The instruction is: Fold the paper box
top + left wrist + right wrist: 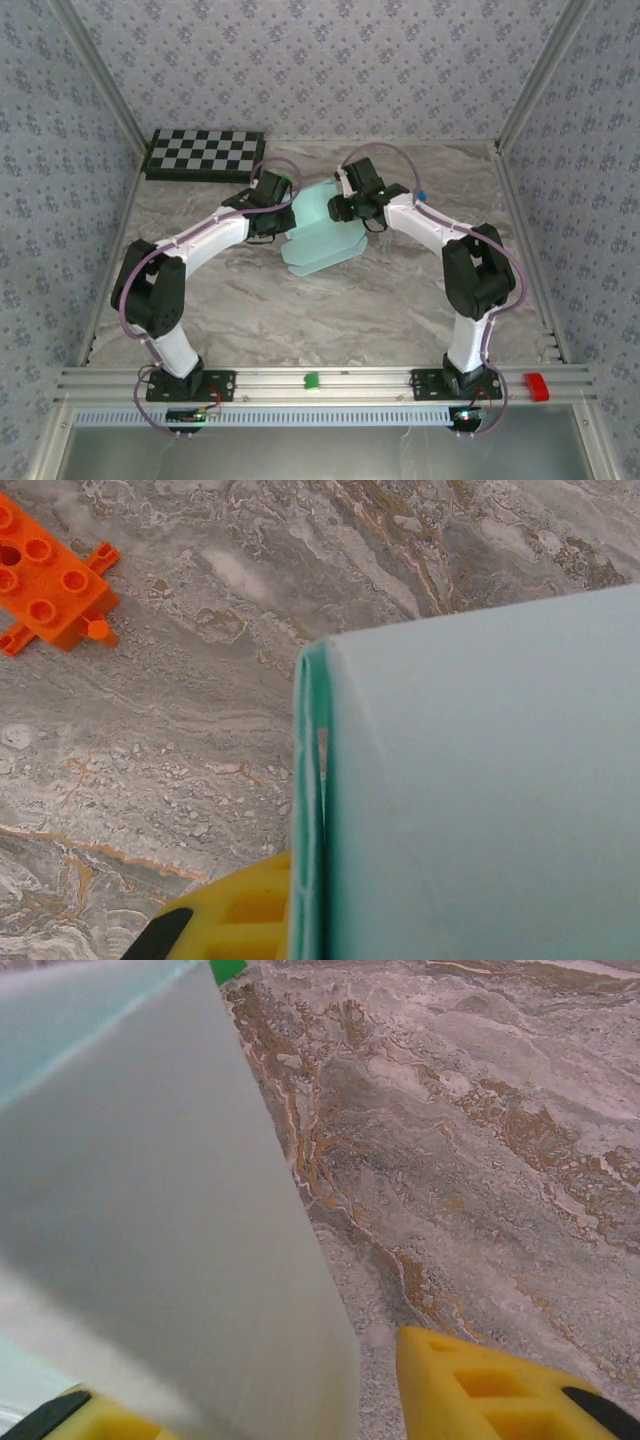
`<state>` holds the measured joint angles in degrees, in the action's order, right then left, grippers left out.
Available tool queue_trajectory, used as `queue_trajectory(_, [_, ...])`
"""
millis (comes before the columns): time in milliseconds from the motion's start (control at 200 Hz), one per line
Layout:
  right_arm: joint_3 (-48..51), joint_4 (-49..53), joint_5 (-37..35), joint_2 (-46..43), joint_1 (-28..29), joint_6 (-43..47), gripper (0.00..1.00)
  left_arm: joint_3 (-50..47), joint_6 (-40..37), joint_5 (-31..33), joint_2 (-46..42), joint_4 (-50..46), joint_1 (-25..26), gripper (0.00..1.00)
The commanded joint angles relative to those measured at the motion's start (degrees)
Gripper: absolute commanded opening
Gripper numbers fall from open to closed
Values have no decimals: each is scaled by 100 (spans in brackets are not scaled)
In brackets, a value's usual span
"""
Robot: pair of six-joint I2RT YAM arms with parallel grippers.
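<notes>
Partly folded paper box (318, 245) at the middle of the marble table (400, 310), left edge pinched in the closed left gripper (288, 205), one raised panel straddled by the right gripper (235, 1380), yellow fingers (500, 1390) parted.

The top cam sits high up behind both arm bases, tilted down and forward, far enough off to take in the whole marble table (300, 310) out to the checkerboard (205, 153) at the far left. The left wrist cam rides on its arm and looks past its own yellow finger (240, 920) at the tabletop from super close. The right wrist cam does the same between its yellow fingers (480, 1390), just as tight. All three share the paper box (320, 235) mid-table and the marble right beside it.
</notes>
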<state>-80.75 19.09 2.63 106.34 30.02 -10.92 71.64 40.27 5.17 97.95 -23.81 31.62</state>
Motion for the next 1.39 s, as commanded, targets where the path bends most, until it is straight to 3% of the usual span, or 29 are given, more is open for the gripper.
queue_trajectory(0, [-247,204,-131,144,20,116,39,210,-107,-174,-15,60,27,0])
queue_trajectory(190, [-327,255,-494,230,69,143,30,210,-108,-192,0,61,22,0])
queue_trajectory(365, [-423,421,-1264,312,145,55,23,206,-107,-192,9,53,20,0])
queue_trajectory(605, [-499,567,-2103,456,241,-81,22,202,-105,-261,33,69,18,0])
queue_trajectory(1040, [-675,934,-4487,774,1008,-408,17,226,-3,-313,125,70,11,0])
queue_trajectory(1389, [-1136,1672,-5530,1242,1185,-808,13,216,51,-297,139,17,3,0])
